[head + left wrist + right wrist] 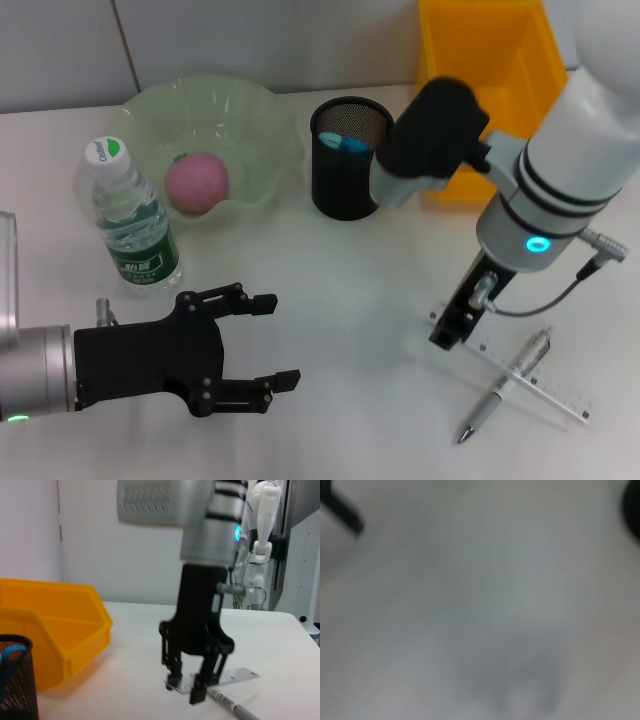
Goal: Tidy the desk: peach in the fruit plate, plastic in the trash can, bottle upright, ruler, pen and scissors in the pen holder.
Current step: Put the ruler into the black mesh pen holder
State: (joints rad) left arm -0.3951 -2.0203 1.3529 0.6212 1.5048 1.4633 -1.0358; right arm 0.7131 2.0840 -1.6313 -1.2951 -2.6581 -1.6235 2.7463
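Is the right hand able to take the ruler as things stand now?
Probably yes. The right hand is down at the left end of the ruler, fingers on either side of it. The pen lies across the ruler farther along, not under the fingers.

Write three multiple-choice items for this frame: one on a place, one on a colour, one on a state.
1. Where is the peach?
A. in the green plate
B. in the yellow bin
C. beside the pen

2. What colour is the pen holder?
A. white
B. black
C. red

3. How is the bottle standing?
A. lying on its side
B. upside down
C. upright

Answers: 1 A, the pink fruit sits inside the plate. 2 B, its mesh wall is black. 3 C, its cap points up. The right gripper is down at the ruler; the left gripper is open above the table.
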